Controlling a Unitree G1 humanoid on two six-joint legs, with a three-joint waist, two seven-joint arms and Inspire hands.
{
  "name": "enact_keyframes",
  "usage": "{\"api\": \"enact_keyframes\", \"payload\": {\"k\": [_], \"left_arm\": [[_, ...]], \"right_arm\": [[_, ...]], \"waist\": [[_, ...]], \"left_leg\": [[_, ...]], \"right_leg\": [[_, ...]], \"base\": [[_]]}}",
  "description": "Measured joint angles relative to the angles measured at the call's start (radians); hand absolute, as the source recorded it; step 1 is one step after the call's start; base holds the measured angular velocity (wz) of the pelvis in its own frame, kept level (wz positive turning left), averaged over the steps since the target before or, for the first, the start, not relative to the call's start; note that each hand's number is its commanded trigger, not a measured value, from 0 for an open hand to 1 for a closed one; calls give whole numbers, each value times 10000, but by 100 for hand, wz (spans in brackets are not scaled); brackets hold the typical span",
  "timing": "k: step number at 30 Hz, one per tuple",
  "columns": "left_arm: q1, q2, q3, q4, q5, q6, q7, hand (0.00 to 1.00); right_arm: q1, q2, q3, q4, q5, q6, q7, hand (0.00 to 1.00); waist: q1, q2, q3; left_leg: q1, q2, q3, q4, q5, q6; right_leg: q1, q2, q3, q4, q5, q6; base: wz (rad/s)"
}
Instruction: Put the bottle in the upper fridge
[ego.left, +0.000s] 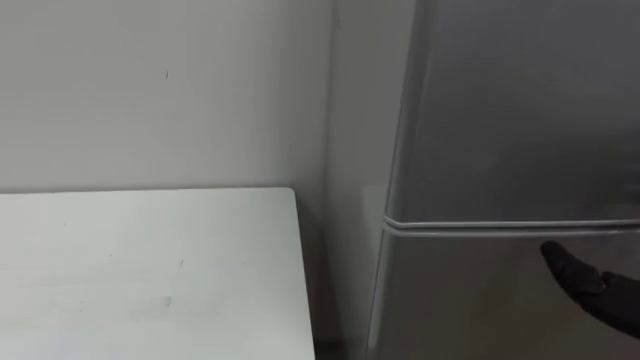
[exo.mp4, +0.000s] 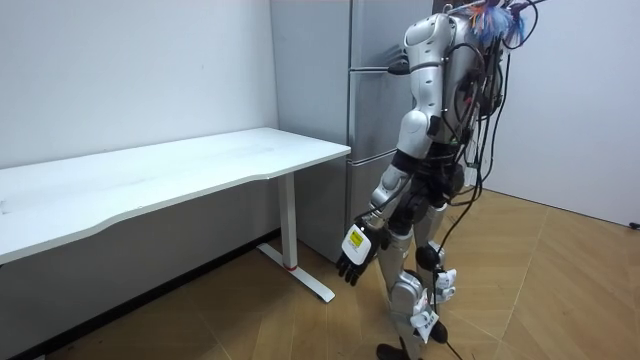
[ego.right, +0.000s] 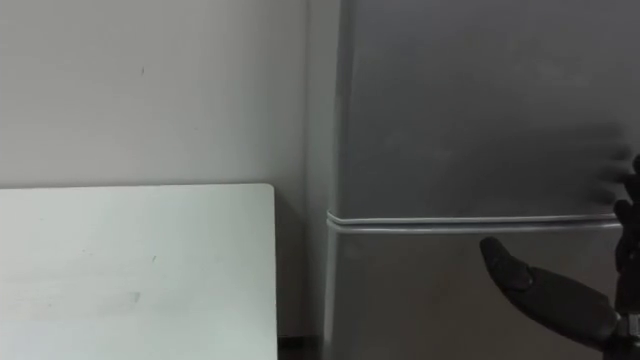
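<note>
A plain white wall backs a white desk, and just right of the desk stands the grey fridge. The room view shows the robot on the wooden floor, close up and facing the fridge. The fridge is faintly shiny and smooth. Its upper door and lower door are both shut, parted by a thin pale seam.

The right robot hand is raised in front of the lower door just below that seam, spread wide and holding nothing. The left robot hand hangs by the thigh, fingers loose and empty. Neither carries the bottle, and where it is or how it looks I cannot tell.

The step in hand seems to be opening the upper door. To do it well, the right robot hand should rise past the seam and hook the door's free edge rather than press its flat face. It should then pull in a steady arc while the body leaves room for the swing.
</note>
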Motion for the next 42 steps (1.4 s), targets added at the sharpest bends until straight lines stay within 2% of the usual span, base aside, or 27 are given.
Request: {"api": "enact_keyframes", "payload": {"k": [16, 21, 28, 42], "left_arm": [[22, 1, -38, -6, 368, 67, -146, 0], [32, 29, -188, 28, 367, 6, -152, 0], [4, 143, -481, 51, 368, -39, -232, 0], [-99, 230, -876, 44, 564, -46, -303, 0]], "right_arm": [[-1, 14, 459, -400, -419, 2, -19, 0], [-4, 169, 730, -642, -430, -42, -21, 0], [-50, 372, 963, -641, -452, -214, -29, 0], [-216, 413, 1427, -627, -1172, -221, 13, 0]], "waist": [[61, 100, -57], [155, 99, -73], [313, -13, -15], [317, 4, -21]], "left_leg": [[-32, 59, 6, -4, -10, -19], [-10, 68, 5, -3, -5, -27], [-6, 79, 1, 65, -4, -26], [-19, 148, -109, 37, 32, -88]], "right_leg": [[0, 75, -3, -165, 109, -43], [-4, 82, 16, -161, 126, -63], [-13, 72, 22, -173, 144, -74], [-14, 168, 24, -198, 225, -179]], "base": [[-2], [-2], [-2], [0]]}}
